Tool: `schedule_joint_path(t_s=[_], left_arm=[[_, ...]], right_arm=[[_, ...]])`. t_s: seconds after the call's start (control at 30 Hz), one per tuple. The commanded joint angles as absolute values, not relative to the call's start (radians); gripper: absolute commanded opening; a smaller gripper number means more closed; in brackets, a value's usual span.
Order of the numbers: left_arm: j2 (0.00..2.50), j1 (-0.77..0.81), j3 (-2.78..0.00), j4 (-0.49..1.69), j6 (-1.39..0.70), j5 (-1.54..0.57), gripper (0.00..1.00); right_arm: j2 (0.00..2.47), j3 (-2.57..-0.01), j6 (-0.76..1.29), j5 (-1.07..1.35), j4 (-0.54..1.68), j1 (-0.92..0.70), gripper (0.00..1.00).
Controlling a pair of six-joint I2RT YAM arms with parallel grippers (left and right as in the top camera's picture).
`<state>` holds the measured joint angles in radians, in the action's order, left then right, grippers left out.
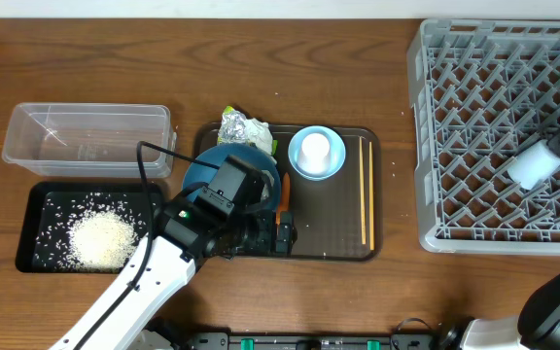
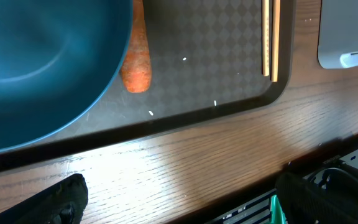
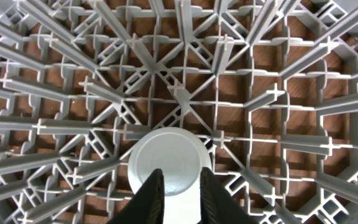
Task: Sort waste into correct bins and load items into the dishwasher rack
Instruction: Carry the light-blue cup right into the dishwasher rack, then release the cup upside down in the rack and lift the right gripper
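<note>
The dark blue bowl (image 1: pixel 220 162) sits on the brown tray (image 1: pixel 329 233), with the carrot (image 1: pixel 283 194) at its right and the foil wrapper (image 1: pixel 244 128) behind it. My left gripper (image 1: pixel 261 236) is open and empty over the tray's front edge. In the left wrist view, the bowl (image 2: pixel 42 62), carrot (image 2: pixel 137 59) and chopsticks (image 2: pixel 269 37) lie ahead of the open fingers (image 2: pixel 182 199). The rice (image 1: pixel 100 238) lies in the black tray (image 1: pixel 42 209). My right gripper (image 1: pixel 552 156) is part open and empty near the whitish cup (image 1: pixel 531 165) over the grey rack (image 1: pixel 455 146). The right wrist view shows the cup (image 3: pixel 169 158) beyond my right gripper's fingers (image 3: pixel 178 186).
The clear tub (image 1: pixel 86 136) stands behind the black tray. A small light blue bowl (image 1: pixel 333 165) holding a pale cup (image 1: pixel 314 149) sits on the brown tray, with the chopsticks (image 1: pixel 366 190) along its right side. The rack lattice (image 3: pixel 260 93) fills the right wrist view.
</note>
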<state>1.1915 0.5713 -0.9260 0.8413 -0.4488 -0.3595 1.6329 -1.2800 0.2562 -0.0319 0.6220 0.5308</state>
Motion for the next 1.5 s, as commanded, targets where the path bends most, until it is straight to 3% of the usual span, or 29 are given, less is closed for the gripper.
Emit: schedule_joint_path(t_s=[0.0, 0.13, 0.2, 0.3, 0.43, 0.57, 1.1, 1.47], left_arm=[[1.197, 0.569, -0.926, 0.845, -0.451, -0.347, 1.0], [1.197, 0.569, -0.926, 0.845, -0.451, -0.347, 1.0], [1.197, 0.569, -0.926, 0.845, -0.451, -0.347, 0.99], [1.197, 0.569, -0.926, 0.845, -0.451, -0.347, 1.0], [1.197, 0.569, -0.926, 0.845, -0.451, -0.347, 1.0], [1.197, 0.569, -0.926, 0.845, -0.451, -0.347, 1.0], [1.197, 0.569, -0.926, 0.845, -0.451, -0.347, 1.0], [1.197, 0.569, -0.926, 0.845, -0.451, -0.347, 1.0]], right_arm=[[1.61, -1.299, 0.275, -0.017, 0.629, 0.504, 0.26], [1.559, -1.309, 0.276, -0.017, 0.647, 0.447, 0.36], [1.539, -1.309, 0.276, -0.02, 0.656, 0.414, 0.47], [1.535, -1.309, 0.317, -0.179, 0.688, 0.384, 0.57], [1.545, -1.309, 0.319, -0.202, 0.703, 0.415, 0.35], [1.545, -1.309, 0.307, -0.164, 0.685, 0.455, 0.24], [1.714, -1.309, 0.245, -0.146, 0.662, 0.464, 0.21], [1.681, -1.373, 0.246, -0.086, 0.747, 0.463, 0.2]])
